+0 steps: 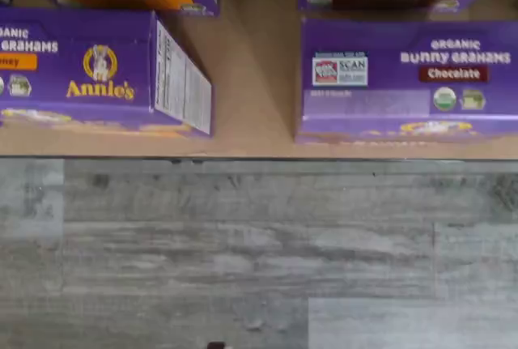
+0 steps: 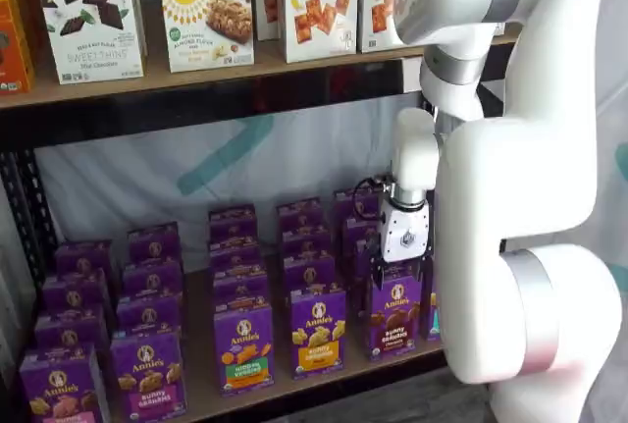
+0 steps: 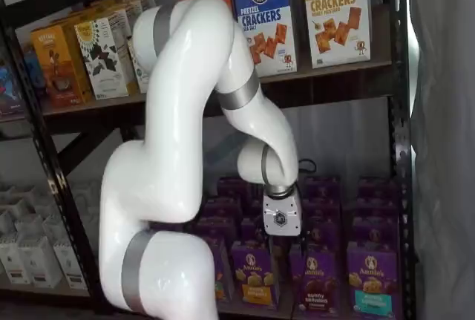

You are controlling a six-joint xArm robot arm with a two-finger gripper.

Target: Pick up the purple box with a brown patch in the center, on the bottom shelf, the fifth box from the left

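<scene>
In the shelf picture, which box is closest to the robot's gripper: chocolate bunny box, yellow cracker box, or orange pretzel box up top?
From the gripper:
1. Purple box, right beneath, bottom shelf front.
2. Yellow-band box, beside it, toward the picture's left.
3. Orange pretzel box, upper shelf.

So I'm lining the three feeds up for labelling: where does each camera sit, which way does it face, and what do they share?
Wrist view: looks straight down on the bottom shelf front edge, carton tops and grey floor; no robot parts.
Shelf view: front of the rack, angled; white arm, end effector above the purple box.
Shelf view: front, from the other side; arm fills the middle, end effector hangs low.
Shared: both shelf views show the purple box; the wrist view shows its Chocolate-labelled top.
</scene>
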